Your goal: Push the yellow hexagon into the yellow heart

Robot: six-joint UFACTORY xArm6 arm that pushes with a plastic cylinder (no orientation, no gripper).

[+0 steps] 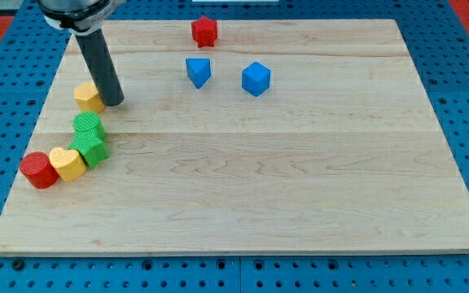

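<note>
Near the view's left edge of the wooden board (pixel 300 203), my tip (pixel 114 102) sits just to the view's right of the yellow hexagon (pixel 89 97), touching it or very nearly so; the rod's shadow makes the contact hard to confirm. The rod has nothing to open or close and holds nothing; it can only press against the block's side.

The yellow heart (pixel 69 163) lies farther toward the view's bottom, near the left edge, with a red cylinder (pixel 38 170) touching it on the view's left. Between hexagon and heart stand two green blocks: a green block (pixel 89 125) just below the hexagon and a ribbed green block (pixel 93 149) touching the heart's right side. Their exact shapes are unclear.

So the task looks unfinished: the hexagon and heart are apart, with the green pair in the direct path. From its present side my tip would drive the hexagon leftward, not downward; it likely needs to get above the hexagon and steer it along the left of the green blocks.

Well apart, near the view's top, are a red star (pixel 204 32), a blue block (pixel 198 72) and a blue cube (pixel 256 78).
</note>
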